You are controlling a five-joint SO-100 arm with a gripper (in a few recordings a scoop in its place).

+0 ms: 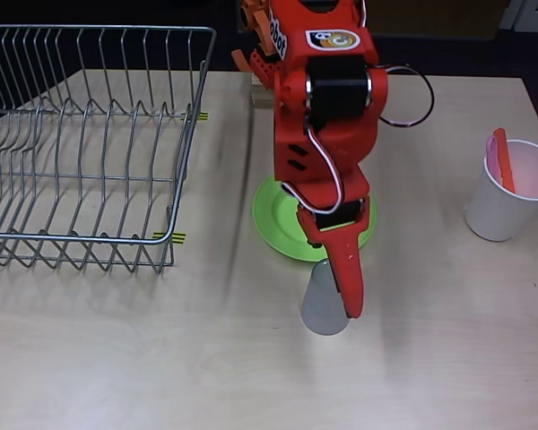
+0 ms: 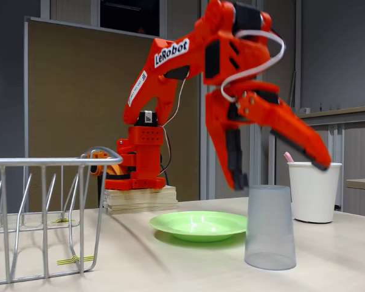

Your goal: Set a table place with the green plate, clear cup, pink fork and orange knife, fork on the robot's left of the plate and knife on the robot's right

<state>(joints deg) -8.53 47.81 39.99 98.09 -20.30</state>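
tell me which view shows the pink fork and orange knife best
The overhead view: the orange knife and pink fork stand together inside the white cup. The fixed view shows a pink tip above the cup's rim.

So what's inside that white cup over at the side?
In the overhead view the white cup holds the pink fork and the orange knife, standing against its rim. Their lower ends are hidden by the cup's wall.
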